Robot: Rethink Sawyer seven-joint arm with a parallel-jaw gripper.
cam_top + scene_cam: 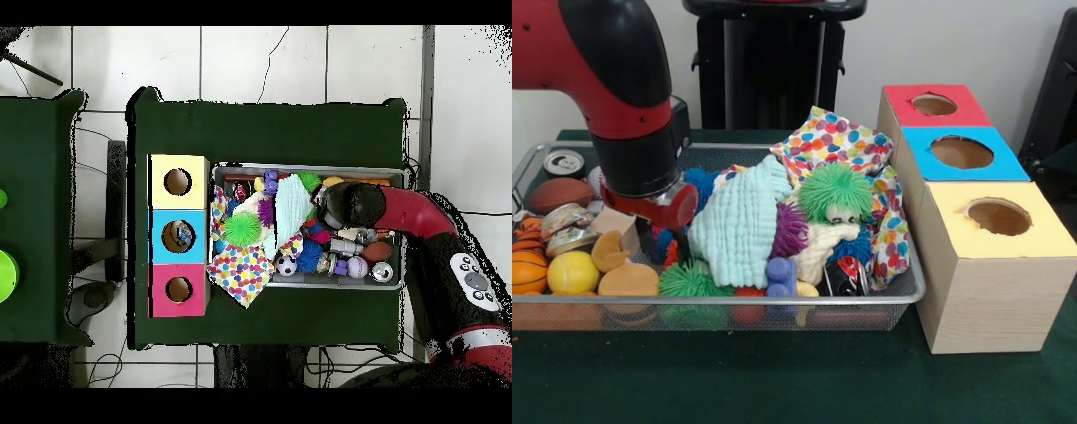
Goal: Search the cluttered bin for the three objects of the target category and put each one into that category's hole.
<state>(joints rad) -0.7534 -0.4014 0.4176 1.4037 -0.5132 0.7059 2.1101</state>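
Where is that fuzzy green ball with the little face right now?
In the front view, the fuzzy green ball sits high on the pile in the wire bin, right of centre, between the pale blue knitted cloth and the polka-dot cloth.

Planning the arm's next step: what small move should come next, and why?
Probably lift the arm slightly and look again. It is low in the bin's left part, hiding its gripper, and no plastic bottle shows: balls, cans and cloths cover everything.
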